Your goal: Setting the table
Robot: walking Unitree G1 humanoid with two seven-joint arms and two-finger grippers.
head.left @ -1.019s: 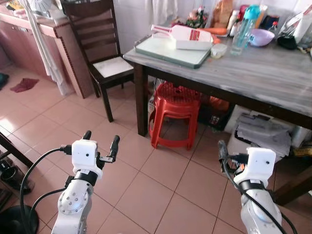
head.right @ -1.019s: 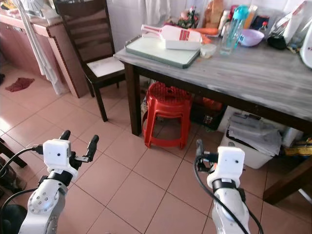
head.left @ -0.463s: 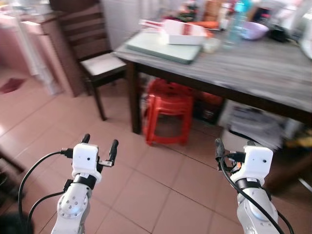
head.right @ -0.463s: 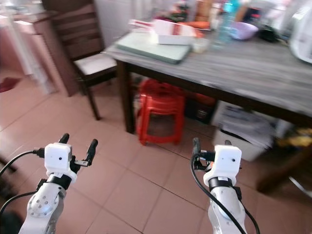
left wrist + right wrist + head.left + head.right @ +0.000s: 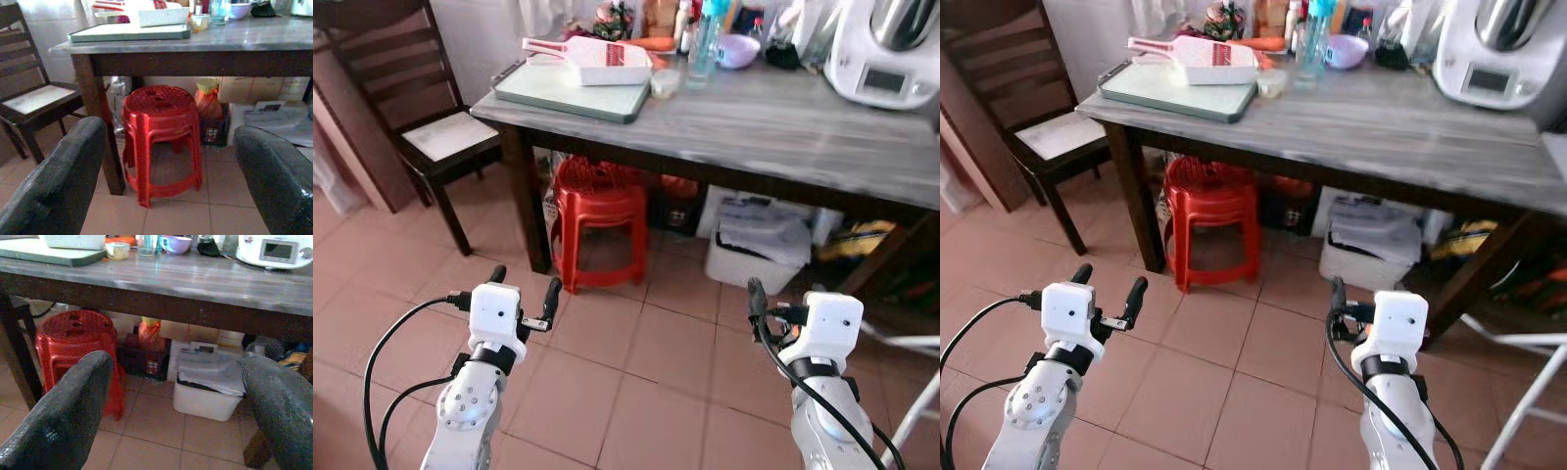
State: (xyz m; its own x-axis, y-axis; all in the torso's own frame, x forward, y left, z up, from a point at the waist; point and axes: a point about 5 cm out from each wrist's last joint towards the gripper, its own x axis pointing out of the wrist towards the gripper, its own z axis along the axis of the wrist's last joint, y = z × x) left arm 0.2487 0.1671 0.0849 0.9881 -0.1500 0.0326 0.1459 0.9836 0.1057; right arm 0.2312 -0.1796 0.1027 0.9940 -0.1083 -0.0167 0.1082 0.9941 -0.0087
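A humanoid robot stands short of the grey wooden dining table (image 5: pixel 773 117), left gripper (image 5: pixel 522 289) and right gripper (image 5: pixel 1349 299) both spread and empty above the floor tiles; approaching comes first, reaching afterwards.

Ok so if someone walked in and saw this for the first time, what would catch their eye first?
Probably the bright red plastic stool tucked under the left end of the grey wooden table, against the tiled floor. Next, the big white kitchen appliance at the table's far right corner. In front, the left hand and right hand are both held above the floor, empty, fingers spread.
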